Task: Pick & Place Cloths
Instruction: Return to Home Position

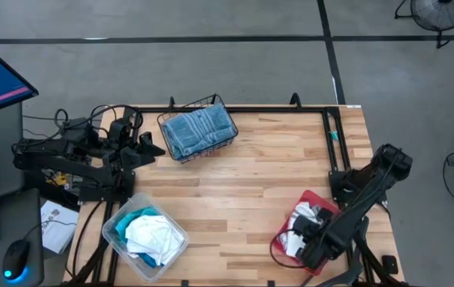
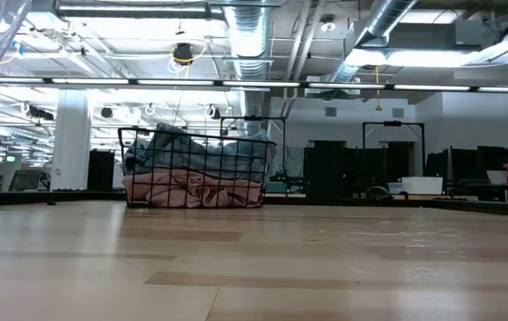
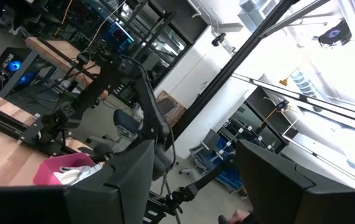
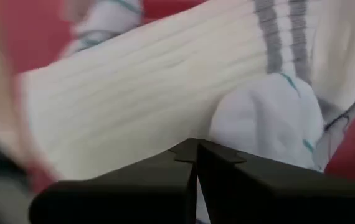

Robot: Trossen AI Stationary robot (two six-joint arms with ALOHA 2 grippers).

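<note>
Pale wooden tabletop point(image 1: 275, 159) fills the scene, with a dark robot arm at each side. At its left edge the left arm is held high, and the left gripper point(image 1: 149, 149) is open, its two fingers set apart with nothing between them. Just ahead of this gripper, by the far edge, stands a black wire basket point(image 1: 171, 119). Beside the same gripper, on the near side, a clear plastic tub point(image 1: 114, 222) sits at the tabletop's near left corner. Well apart from the left gripper, at the near right corner, lies a deep red bin point(image 1: 308, 196), and the right arm slants down over it. The right gripper point(image 4: 196, 149) hangs just above the bin's contents, closed, its fingertips pressed together and gripping a cloth. A grey-blue towel point(image 1: 199, 131) covers the top of the basket, and from table height a pink cloth point(image 2: 192, 189) shows bunched beneath it. The tub holds a crumpled white cloth point(image 1: 151, 235) over a turquoise cloth point(image 1: 135, 215). Directly under the right gripper's tips, in the bin, lie a cream ribbed cloth with grey stripes and, against it, a white cloth point(image 4: 265, 118) with thin teal lines.
</note>
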